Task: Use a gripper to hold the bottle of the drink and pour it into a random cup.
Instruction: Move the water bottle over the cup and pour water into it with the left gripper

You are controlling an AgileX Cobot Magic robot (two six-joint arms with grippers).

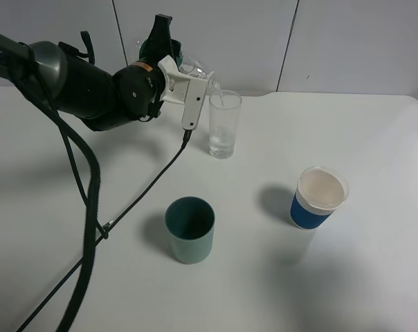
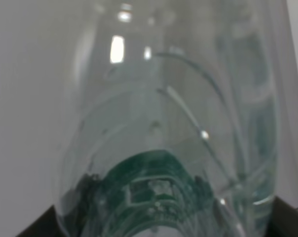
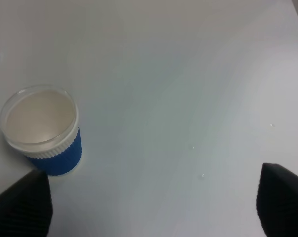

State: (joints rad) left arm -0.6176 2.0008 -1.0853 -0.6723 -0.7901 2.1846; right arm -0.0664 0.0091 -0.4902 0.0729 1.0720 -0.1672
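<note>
Bottle (image 2: pixel 168 148), close under the left wrist camera: clear ridged plastic, green label, clear liquid inside. Left gripper (image 1: pixel 164 52) clenched on its body. Beyond teal cup (image 1: pixel 189 229) and blue cup (image 1: pixel 319 198), it is tipped with its mouth just over glass (image 1: pixel 223 124) rim.

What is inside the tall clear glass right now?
Liquid from the tilted bottle enters the glass at its rim. How much lies below is too faint to tell.

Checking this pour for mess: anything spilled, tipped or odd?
Only a few tiny specks, perhaps droplets, on the white table near the blue white-rimmed cup. Otherwise nothing stands out.
</note>
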